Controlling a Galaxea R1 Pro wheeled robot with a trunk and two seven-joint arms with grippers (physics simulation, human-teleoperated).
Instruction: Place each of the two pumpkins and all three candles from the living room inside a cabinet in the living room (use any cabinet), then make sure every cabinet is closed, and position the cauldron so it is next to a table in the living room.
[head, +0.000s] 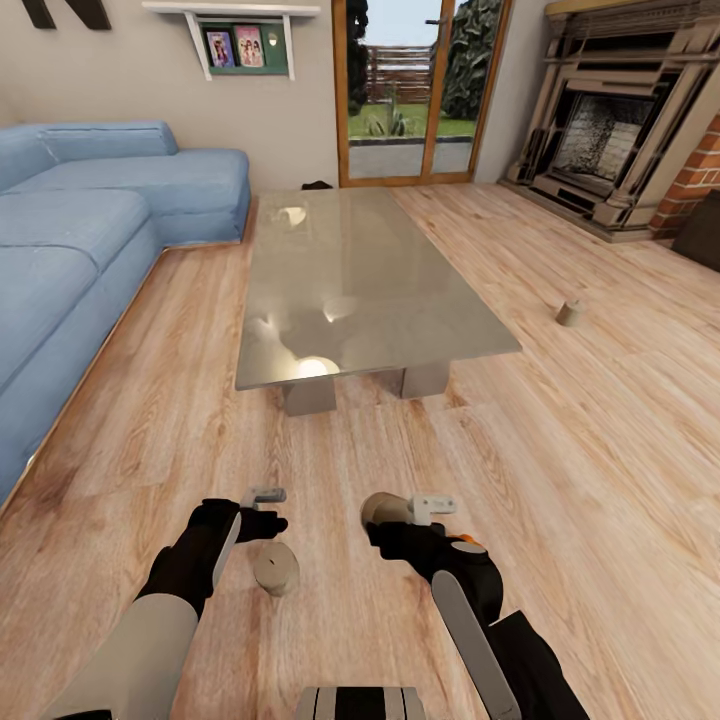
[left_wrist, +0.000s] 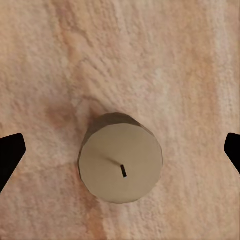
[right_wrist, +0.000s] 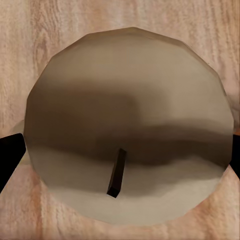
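Note:
Three beige candles show. One candle (head: 276, 568) (left_wrist: 121, 157) stands on the plank floor right under my left gripper (head: 262, 508), whose fingers are open and well above it. My right gripper (head: 418, 512) is open with its fingertips (right_wrist: 10, 155) either side of a second candle (head: 383, 509) (right_wrist: 130, 120), very close to it. The third candle (head: 570, 313) stands on the floor right of the glass table (head: 330, 230). Beyond the table's far end is a small dark thing (head: 318, 185), too small to tell whether it is the cauldron. A bit of something orange, likely a pumpkin, shows beside my right gripper, mostly hidden by it.
A blue corner sofa (head: 90, 230) runs along the left. A fireplace (head: 610, 140) and brick column (head: 695, 175) stand at the back right, with a dark brown block (head: 702, 235) beside them. A glass door (head: 415, 90) is at the back.

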